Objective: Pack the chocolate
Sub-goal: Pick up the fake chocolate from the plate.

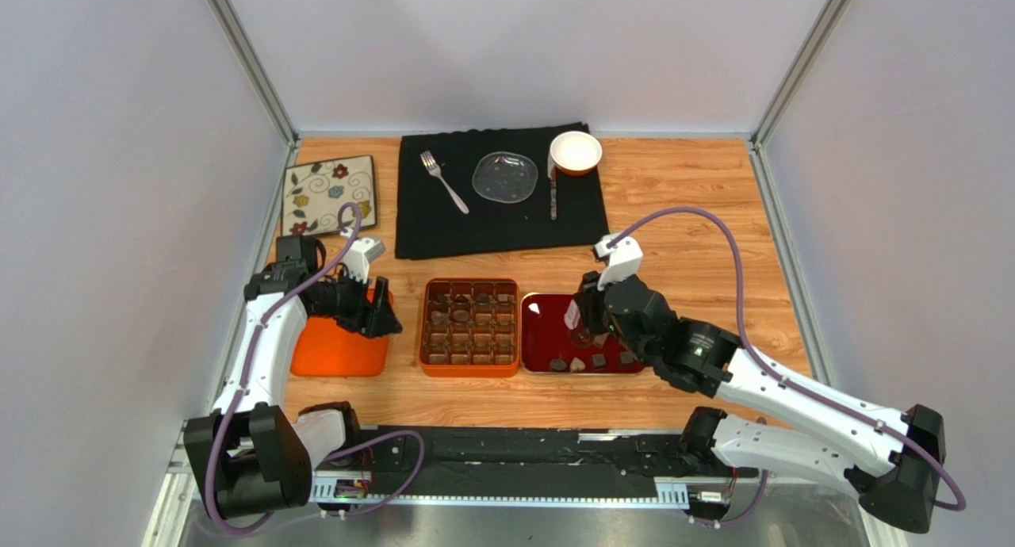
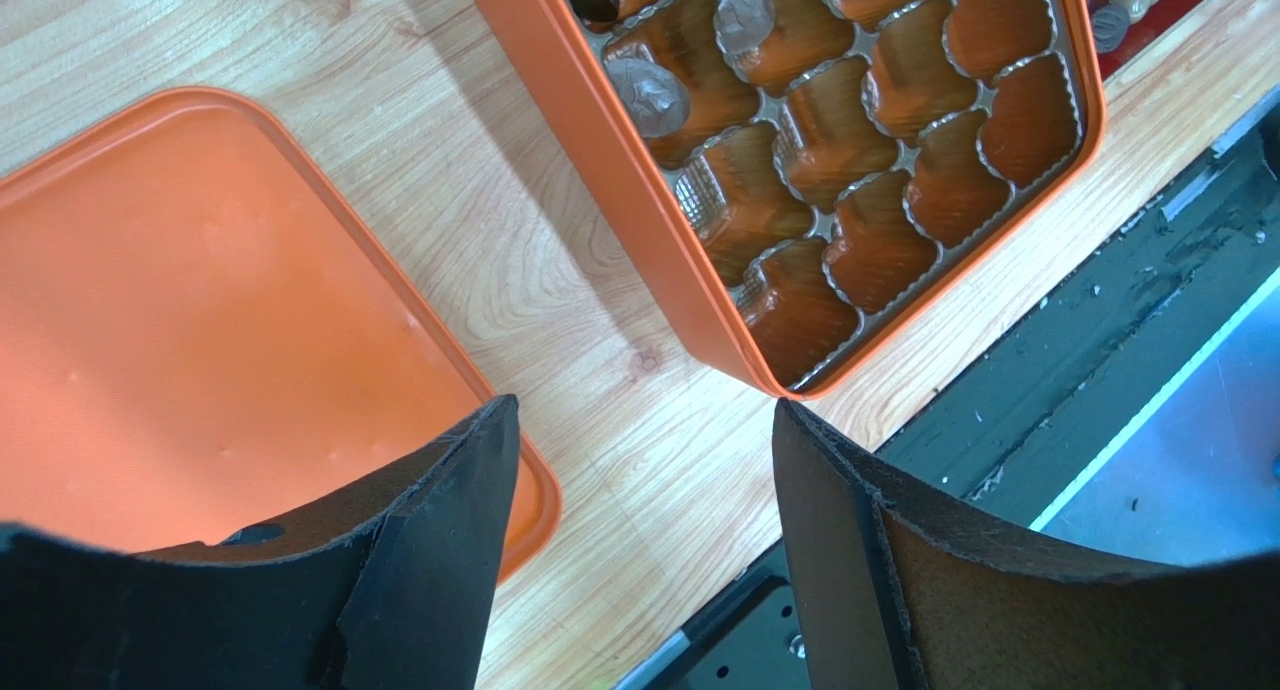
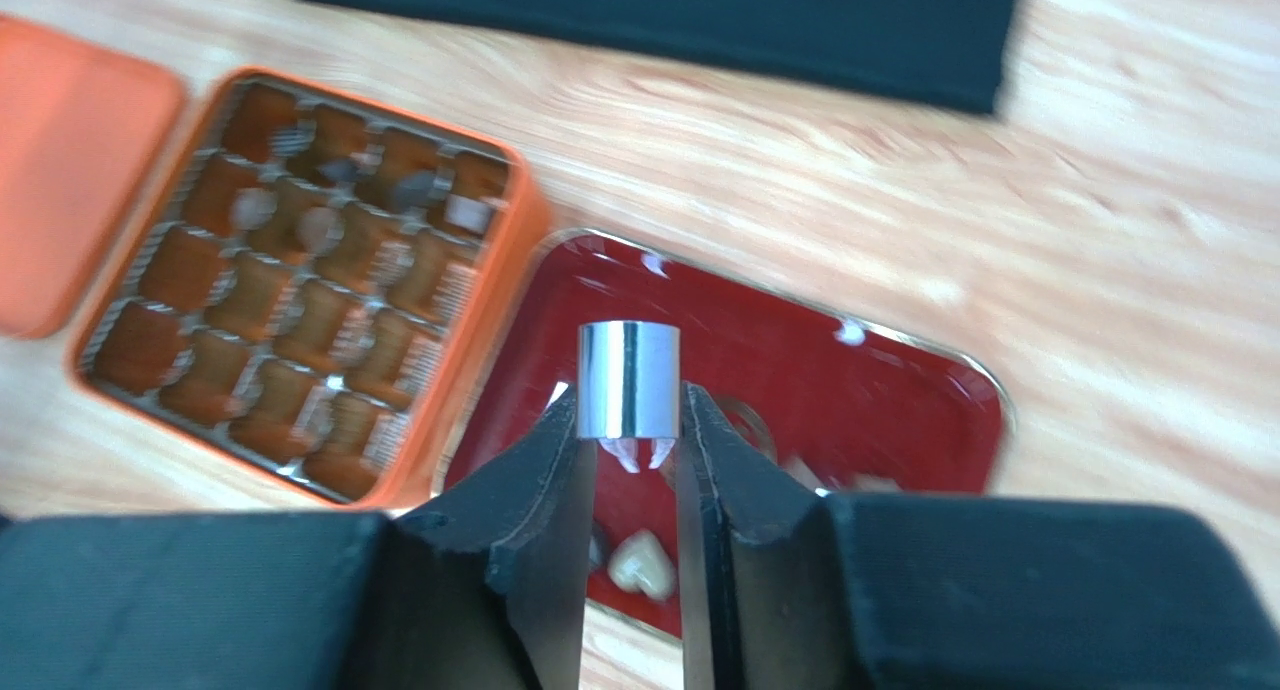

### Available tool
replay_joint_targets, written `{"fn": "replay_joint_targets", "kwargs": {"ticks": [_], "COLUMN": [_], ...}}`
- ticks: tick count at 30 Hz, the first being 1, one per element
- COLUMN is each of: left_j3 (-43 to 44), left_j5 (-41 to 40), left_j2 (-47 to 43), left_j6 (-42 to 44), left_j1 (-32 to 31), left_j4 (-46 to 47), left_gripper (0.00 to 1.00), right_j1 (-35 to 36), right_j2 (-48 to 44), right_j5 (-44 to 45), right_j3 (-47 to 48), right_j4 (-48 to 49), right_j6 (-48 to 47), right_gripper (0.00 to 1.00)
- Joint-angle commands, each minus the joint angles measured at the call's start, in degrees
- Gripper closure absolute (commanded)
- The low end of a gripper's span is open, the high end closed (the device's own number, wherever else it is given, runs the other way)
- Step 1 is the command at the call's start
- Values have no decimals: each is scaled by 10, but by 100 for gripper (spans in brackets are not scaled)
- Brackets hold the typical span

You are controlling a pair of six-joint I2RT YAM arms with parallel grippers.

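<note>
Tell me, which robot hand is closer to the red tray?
Right. The right gripper hangs over the red tray, gripping a shiny piece; the left gripper sits beyond the orange box.

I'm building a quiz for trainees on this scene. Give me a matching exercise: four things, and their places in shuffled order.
Things:
1. orange lid
2. red tray
3. fork
4. shiny silver piece

Places:
A. on the black cloth
B. held in the right gripper
C. left of the orange box
D. right of the orange box

Pairs: 1-C, 2-D, 3-A, 4-B.
</note>
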Motion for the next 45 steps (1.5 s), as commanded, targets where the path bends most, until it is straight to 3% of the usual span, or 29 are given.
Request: {"fn": "replay_joint_targets", "kwargs": {"ticks": [1,13,29,45], "left_j3": [25,30,29,28], "left_j5": [20,25,23,25], "left_j2": [-3,3,0,-4], "left_j6": [14,15,19,17], "left_j1": [5,5,5,5], "left_j4": [-7,-11,-11,-12], "left_gripper": [29,30,30,30], "right_j1": [-2,-6,-22,-26], "right_j2": [-35,-45,-27,-18], "right_j5": [89,158,125,119], "right_j3": [-2,-21,-43,-48], "right_j4": [-82,-154,-66,-63], "right_j6": [71,145,123,125], "right_gripper": [74,63,64,65]}}
